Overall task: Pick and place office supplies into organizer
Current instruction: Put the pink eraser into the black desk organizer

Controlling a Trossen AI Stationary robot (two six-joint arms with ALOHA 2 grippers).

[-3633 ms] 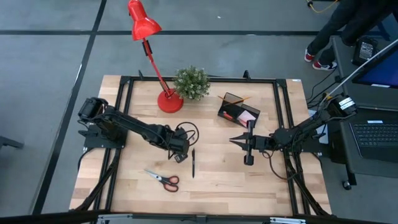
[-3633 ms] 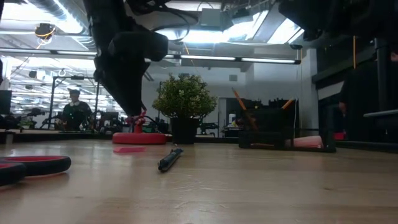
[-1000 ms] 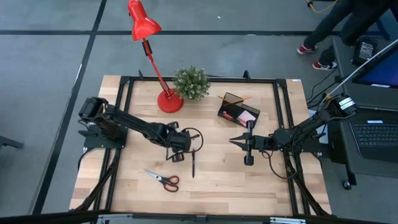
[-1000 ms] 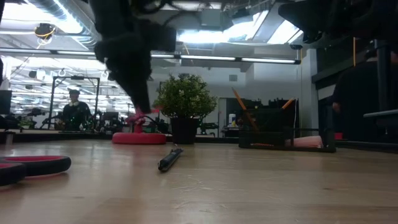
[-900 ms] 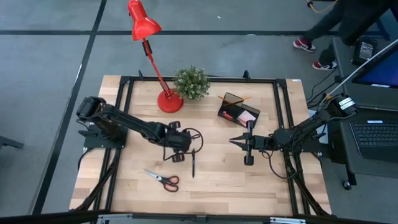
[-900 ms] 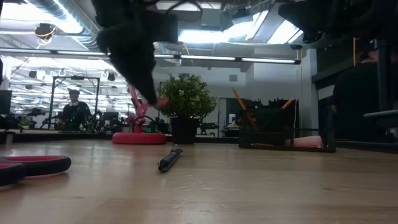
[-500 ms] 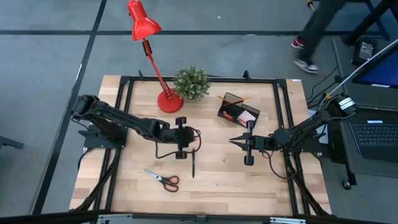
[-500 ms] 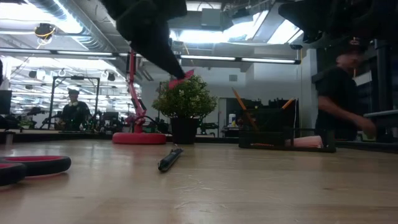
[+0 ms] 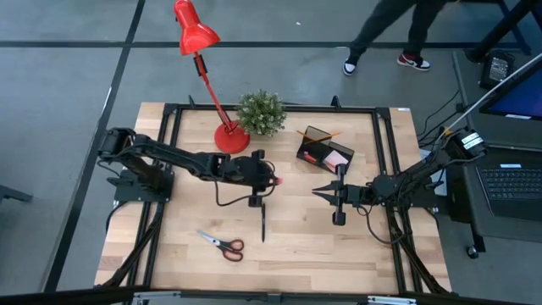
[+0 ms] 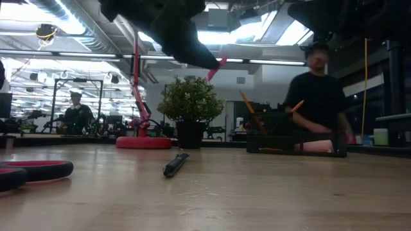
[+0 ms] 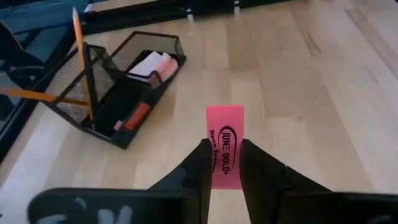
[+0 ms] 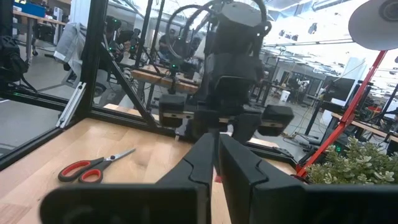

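Left hand carrying a pink eraser toward the organizer, right arm waiting.

Taking the organizer (image 9: 325,150) as landmark and reading left to right: the scissors (image 9: 223,244) and a black pen (image 9: 262,224) lie on the desk (image 9: 296,246) well to its left and nearer the front edge; the left hand (image 9: 273,179), also to its left and raised above the desk, grips a pink eraser (image 11: 224,144) upright between narrow fingers; the right hand (image 9: 318,193), fingers pressed together and empty, hovers just in front of the organizer. The pinch covers only the eraser's lower end, so a quick swing could tilt or drop it short of the mesh wall, or onto the orange pencils (image 11: 79,59) leaning there.
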